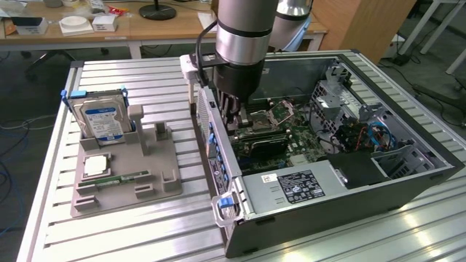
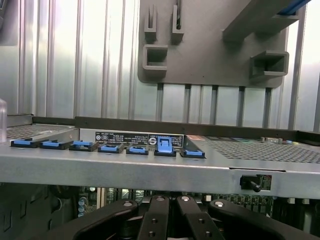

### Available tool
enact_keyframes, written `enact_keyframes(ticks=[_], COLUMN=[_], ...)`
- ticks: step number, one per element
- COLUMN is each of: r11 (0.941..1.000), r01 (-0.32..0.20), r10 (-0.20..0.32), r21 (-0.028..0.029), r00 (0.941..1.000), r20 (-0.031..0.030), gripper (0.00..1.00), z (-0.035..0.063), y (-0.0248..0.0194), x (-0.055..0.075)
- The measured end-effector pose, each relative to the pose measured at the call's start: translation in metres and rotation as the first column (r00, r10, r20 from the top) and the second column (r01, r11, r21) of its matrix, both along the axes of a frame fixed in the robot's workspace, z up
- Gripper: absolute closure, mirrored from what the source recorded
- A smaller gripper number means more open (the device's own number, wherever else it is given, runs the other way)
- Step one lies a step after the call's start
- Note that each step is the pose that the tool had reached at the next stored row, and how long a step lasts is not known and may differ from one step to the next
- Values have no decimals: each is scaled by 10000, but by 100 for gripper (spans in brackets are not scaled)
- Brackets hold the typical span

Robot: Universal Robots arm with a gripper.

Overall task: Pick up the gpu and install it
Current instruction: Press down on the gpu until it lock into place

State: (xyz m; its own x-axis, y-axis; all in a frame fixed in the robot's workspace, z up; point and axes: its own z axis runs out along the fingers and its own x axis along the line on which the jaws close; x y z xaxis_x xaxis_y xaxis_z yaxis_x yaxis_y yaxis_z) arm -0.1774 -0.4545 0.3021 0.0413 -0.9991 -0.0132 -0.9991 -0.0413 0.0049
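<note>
GPU point(image 1: 263, 143) is sitting on edge inside the open computer case point(image 1: 407, 180), with the gripper point(image 1: 234, 121) closing narrowly just above its left end.

the arm point(image 1: 244, 33) is cut off by the exterior view's upper edge, and its pincer point(image 1: 234, 117) dips inside the computer case point(image 1: 407, 180), so whatever sits between the fingertips is hidden. in the wrist view the grey fixture tray point(image 2: 210, 55) runs past the frame edge, and the label point(image 2: 139, 139) on the case wall is too small to read
</note>
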Motion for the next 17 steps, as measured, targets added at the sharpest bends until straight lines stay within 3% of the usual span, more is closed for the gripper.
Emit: enact_keyframes(ticks=[4, 17], r11=[10000, 10000], r01=[1, 1], r10=[-1, -1], r21=[0, -1], r00=[10000, 10000], r20=[-1, -1], gripper=[90, 90], z=[-2, -1], y=[-15, -5], x=[-1, -1])
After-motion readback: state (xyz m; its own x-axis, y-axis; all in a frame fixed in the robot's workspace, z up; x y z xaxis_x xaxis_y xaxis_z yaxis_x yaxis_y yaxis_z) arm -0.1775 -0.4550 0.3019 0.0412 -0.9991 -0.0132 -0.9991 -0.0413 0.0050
